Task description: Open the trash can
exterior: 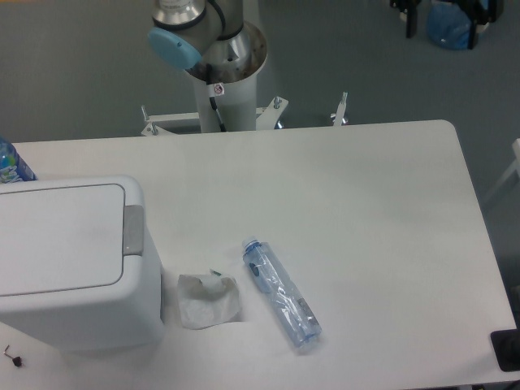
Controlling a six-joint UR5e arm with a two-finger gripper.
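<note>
The trash can (pixel 69 260) is a large boxy white bin standing at the left side of the table. Its flat lid (pixel 57 240) lies shut, and a small grey push-button (pixel 133 230) sits on its right edge. The arm's base and a blue-capped joint (pixel 173 47) show at the top of the view, beyond the table's far edge. The gripper is partly in view at the top right corner.
A crushed clear plastic bottle (pixel 282 292) lies right of the bin, with a crumpled white wrapper (pixel 208 300) between them. A blue-labelled bottle (pixel 11 164) peeks in behind the bin at the left edge. A small dark screw (pixel 12 356) lies at front left of the white table (pixel 357 203).
</note>
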